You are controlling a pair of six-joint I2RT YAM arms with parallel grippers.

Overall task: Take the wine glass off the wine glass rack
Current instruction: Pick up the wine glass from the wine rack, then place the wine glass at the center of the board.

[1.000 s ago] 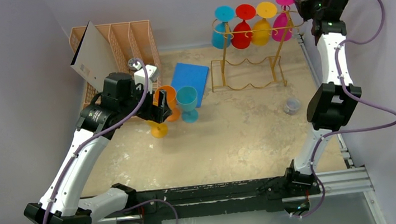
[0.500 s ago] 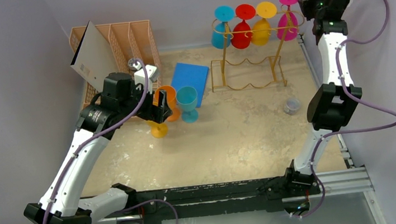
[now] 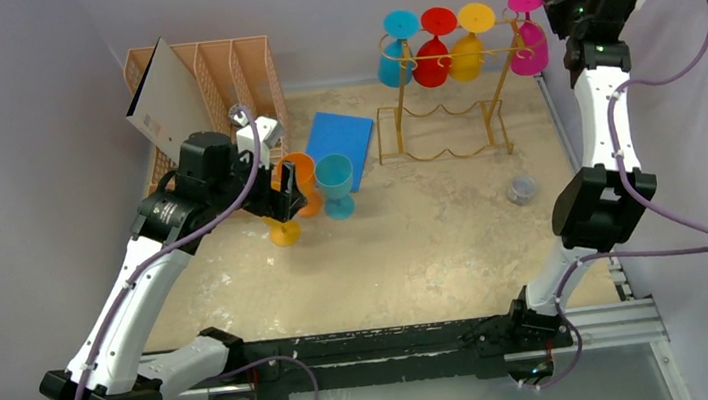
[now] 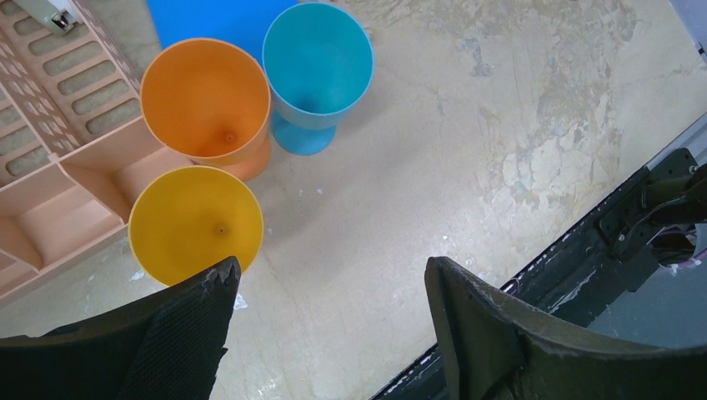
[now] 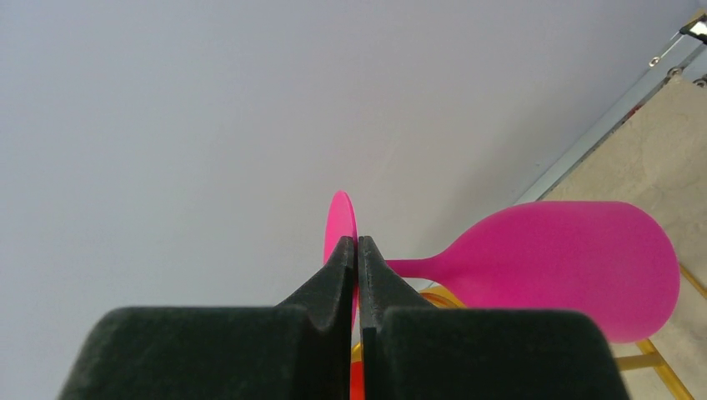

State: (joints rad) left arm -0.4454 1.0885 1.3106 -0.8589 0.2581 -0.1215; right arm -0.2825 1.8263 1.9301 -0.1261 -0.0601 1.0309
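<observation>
Now the pink wine glass (image 3: 528, 47) is seen shifted rightward to the outer end of the wine glass rack (image 3: 444, 145), its foot clamped by the right gripper (image 5: 357, 243). Full clearance from the rails cannot be confirmed. The left gripper (image 4: 329, 271) is held apart, empty, above the standing glasses (image 4: 317, 62).

My table (image 3: 416, 253) carries a peach file organizer (image 3: 234, 68) holding a tan board (image 3: 163, 101), a blue mat (image 3: 341, 141) beside it, a grey jar (image 3: 522, 189) well apart.

High rear overview, wrist close-ups, pink glass (image 3: 527, 54) shared
</observation>
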